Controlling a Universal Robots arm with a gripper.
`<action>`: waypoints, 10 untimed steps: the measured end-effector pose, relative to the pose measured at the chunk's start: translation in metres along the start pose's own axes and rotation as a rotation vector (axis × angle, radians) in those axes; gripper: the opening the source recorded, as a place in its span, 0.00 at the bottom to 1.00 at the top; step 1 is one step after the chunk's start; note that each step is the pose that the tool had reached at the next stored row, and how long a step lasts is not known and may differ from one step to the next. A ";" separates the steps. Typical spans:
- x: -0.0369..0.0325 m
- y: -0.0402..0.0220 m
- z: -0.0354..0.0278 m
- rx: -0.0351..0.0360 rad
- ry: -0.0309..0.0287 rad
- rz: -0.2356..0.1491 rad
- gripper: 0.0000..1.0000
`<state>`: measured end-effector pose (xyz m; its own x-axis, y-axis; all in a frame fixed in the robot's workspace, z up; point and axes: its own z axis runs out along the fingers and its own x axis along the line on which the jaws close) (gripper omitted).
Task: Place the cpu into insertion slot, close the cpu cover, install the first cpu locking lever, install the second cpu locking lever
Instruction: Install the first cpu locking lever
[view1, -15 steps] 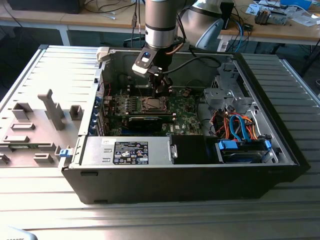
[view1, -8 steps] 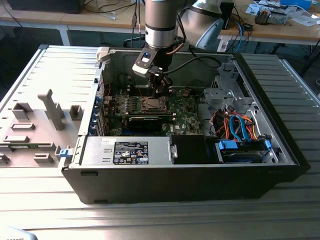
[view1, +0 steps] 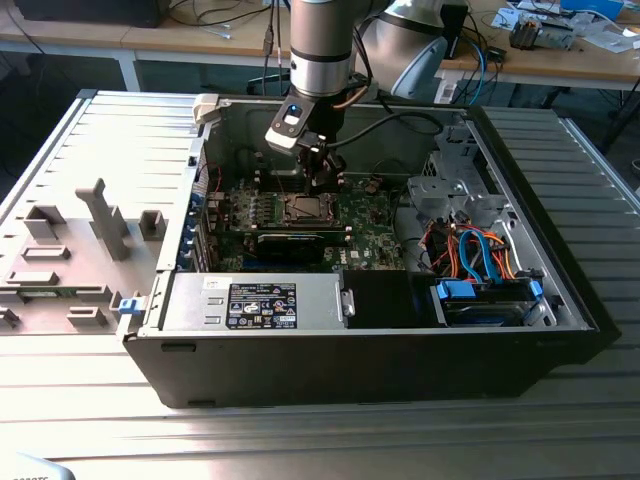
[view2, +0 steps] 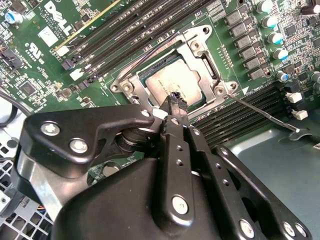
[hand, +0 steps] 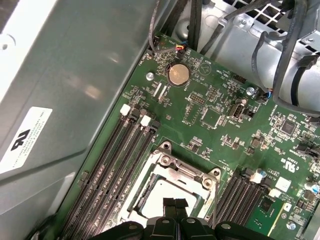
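Centrally, cpu (view2: 167, 84) seated in insertion slot (view1: 303, 207), cpu cover (view2: 202, 55) lying flat around its edges. Second wrist view: thin wire lever (view2: 265, 114) angled away from the cover's corner, over memory slots (view2: 227, 114). First wrist view: coin cell (hand: 178, 75) on green board (hand: 225, 135) beyond the slot. Fingers of gripper (view2: 176, 99) pressed together, holding nothing; tips at the cpu's edge, contact not discernible. Exterior view: gripper at 1 o'clock of the slot, power supply (view1: 255, 300) at 6 o'clock, blue-trimmed drive bay (view1: 485, 293) at 4 o'clock.
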<state>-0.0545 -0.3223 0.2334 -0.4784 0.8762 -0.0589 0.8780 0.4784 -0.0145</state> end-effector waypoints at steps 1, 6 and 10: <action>0.0000 0.0000 0.0000 -0.0002 0.0000 -0.002 0.11; 0.0000 0.0000 0.0000 -0.0010 -0.0003 -0.018 0.11; 0.0000 0.0000 0.0000 -0.0017 -0.0004 -0.028 0.11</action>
<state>-0.0545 -0.3223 0.2334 -0.5031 0.8622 -0.0589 0.8641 0.5032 -0.0145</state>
